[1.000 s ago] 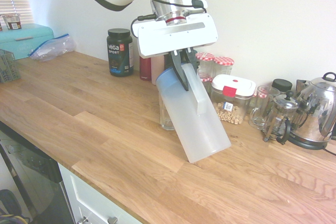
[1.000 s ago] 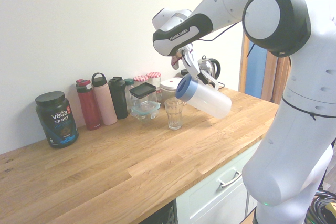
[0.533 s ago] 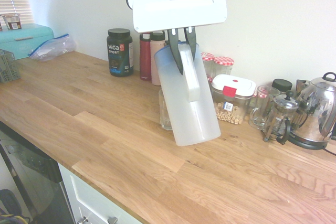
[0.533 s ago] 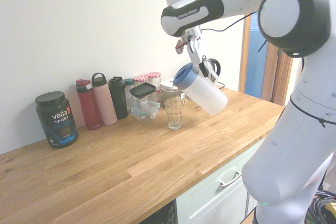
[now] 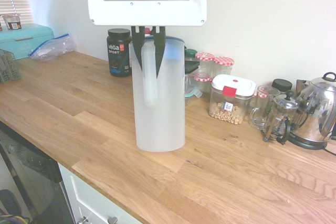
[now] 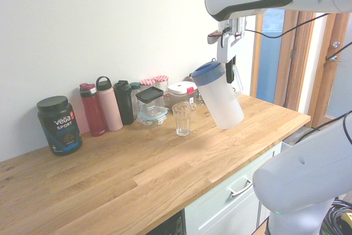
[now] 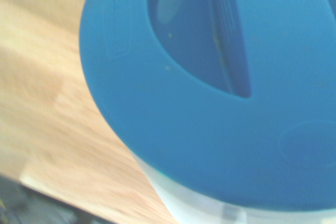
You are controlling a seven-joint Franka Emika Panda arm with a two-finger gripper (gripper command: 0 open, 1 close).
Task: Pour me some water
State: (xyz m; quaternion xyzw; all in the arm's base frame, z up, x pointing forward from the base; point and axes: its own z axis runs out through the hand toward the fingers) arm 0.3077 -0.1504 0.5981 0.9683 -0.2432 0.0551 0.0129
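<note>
Since the earlier frames, the jug (image 5: pixel 167 108) has swung nearer upright and its lid (image 6: pixel 208 73) has drawn away from the drinking glass (image 6: pixel 182 118). My fingers (image 5: pixel 138 45) are clamped on its handle (image 5: pixel 150 80); it still leans, lid toward the glass. The water belongs in this frosted jug, but I can't make out its level, nor whether any is in the glass. Below me, a broad stretch of tabletop (image 6: pixel 110 188) runs between the containers by the wall and the front edge (image 6: pixel 220 183). One white-lidded container (image 5: pixel 231 100) has pale rings (image 5: pixel 226 115) in it. I count one jug, one drinking glass, three tall bottles (red (image 6: pixel 92 111), pink (image 6: pixel 110 108), black (image 6: pixel 124 105)), one black tub (image 5: pixel 119 53), one steel kettle (image 5: pixel 317 111) and one coffee press (image 5: pixel 282 116).
</note>
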